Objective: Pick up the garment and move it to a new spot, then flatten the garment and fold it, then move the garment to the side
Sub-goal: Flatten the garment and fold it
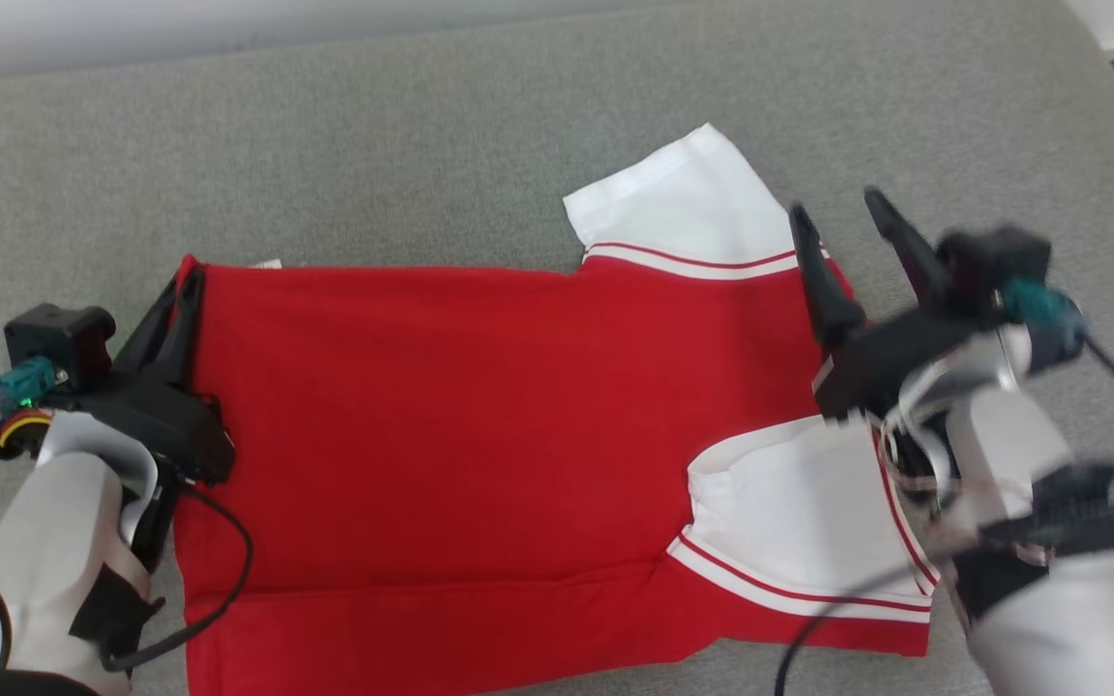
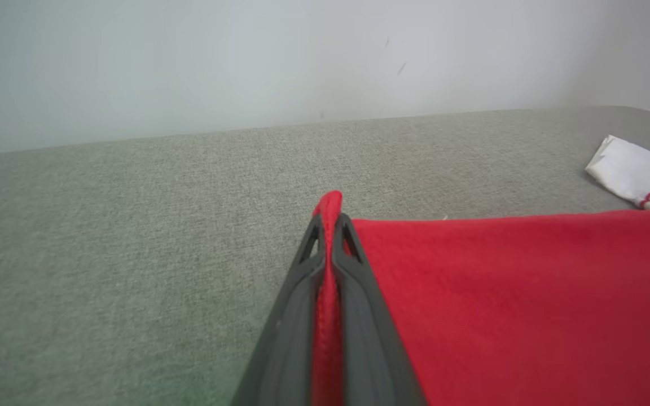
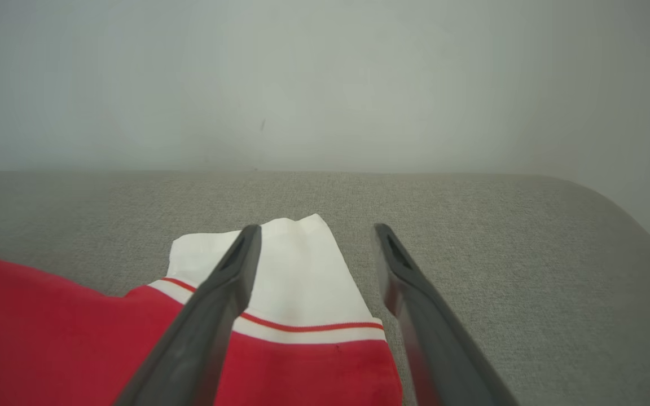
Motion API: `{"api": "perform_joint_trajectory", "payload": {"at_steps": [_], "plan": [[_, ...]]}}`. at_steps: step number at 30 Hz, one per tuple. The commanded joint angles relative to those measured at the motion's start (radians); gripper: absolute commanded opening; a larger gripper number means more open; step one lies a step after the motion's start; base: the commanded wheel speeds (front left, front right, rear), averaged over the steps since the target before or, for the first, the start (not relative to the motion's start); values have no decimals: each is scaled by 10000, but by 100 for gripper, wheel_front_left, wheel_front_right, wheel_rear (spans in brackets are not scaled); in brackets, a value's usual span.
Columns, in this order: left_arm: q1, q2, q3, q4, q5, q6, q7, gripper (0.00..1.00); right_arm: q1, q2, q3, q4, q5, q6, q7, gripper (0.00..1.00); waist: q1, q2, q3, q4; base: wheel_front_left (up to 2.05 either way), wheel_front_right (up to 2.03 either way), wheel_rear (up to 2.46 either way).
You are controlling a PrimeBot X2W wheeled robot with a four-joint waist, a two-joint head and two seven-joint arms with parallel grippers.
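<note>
Shirt [image 1: 480, 416] lies flat on the grey cushion [image 1: 373, 145]. The left gripper [image 1: 185, 290] clamps its far-left corner; the left wrist view shows red hem [image 2: 328, 270] squeezed between the fingers [image 2: 359, 293]. The right gripper [image 1: 835, 208] gapes; its wrist view puts one finger over the far sleeve [image 3: 302, 270], one over cushion.

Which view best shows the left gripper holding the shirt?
The left wrist view: close up, the left gripper pinches the shirt by its red edge. The head view shows that pinch from above; the right wrist view shows the white sleeve.
</note>
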Motion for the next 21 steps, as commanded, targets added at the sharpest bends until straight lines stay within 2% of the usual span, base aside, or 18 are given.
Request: {"api": "perform_joint_trajectory", "payload": {"at_steps": [1, 7, 14, 21], "plan": [[-170, 168, -47, -115, 68, 11, -59, 0, -748, 96, 98, 521, 257, -11, 229, 100, -1, -1, 405, 139, 0, 0, 0], [-434, 227, -381, -475, 95, 11, -23, 0, -3158, 204, 359, 3261, 248, -11, 1511, 100, -1, -1, 902, 369, 0, 0, 0], [-751, 43, -766, -814, 56, 11, 31, 0, -5199, 327, 405, 5797, 306, -11, 1597, 100, -1, -1, 1309, 749, 0, 0, 0], [-1059, 22, -1073, -1223, 20, 12, 85, 0, -6610, 341, 189, 7677, 139, -11, 1447, 100, -1, -1, 1836, 1069, 0, 0, 0]]}}
